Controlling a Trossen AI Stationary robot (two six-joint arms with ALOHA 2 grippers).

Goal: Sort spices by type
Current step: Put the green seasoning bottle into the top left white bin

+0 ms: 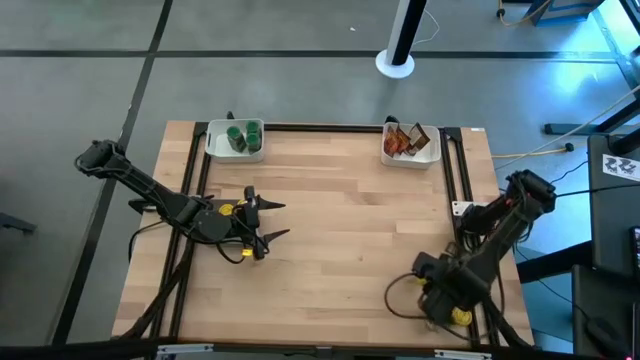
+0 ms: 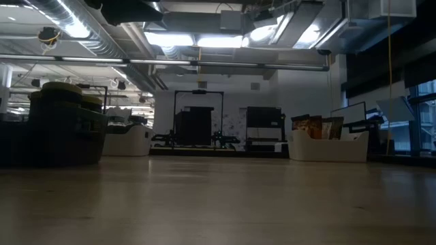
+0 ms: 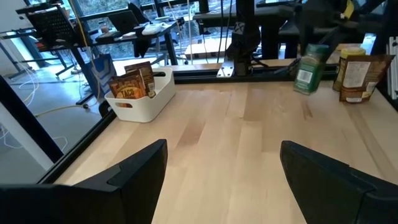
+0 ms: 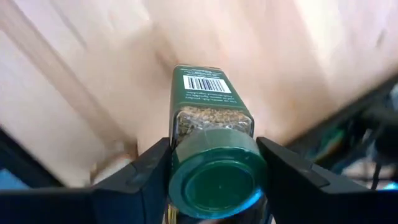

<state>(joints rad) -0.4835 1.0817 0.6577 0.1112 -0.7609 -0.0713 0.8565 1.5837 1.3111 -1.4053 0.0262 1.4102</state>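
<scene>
**Green-lidded jar in the right gripper, far from its tray**

While you hold the green-lidded spice jar [image 4: 211, 143] in the right gripper [image 4: 214, 174], note how its fingers press just under the lid, one on each side, so the grip sits high on the jar. That arm is at the table's near right corner [image 1: 455, 290]. If the squeeze slackens or you swing fast, I judge the jar could pivot or slip out and roll off the edge close by.

Mid-table, the left gripper [image 1: 268, 222] waits with fingers spread wide and nothing between them (it lies near your likely path, so a low carry risks a clash).

Farthest off, the white tray of green-lidded jars [image 1: 235, 140] sits at the back left, the tray of brown-orange packets [image 1: 410, 143] at the back right.
</scene>
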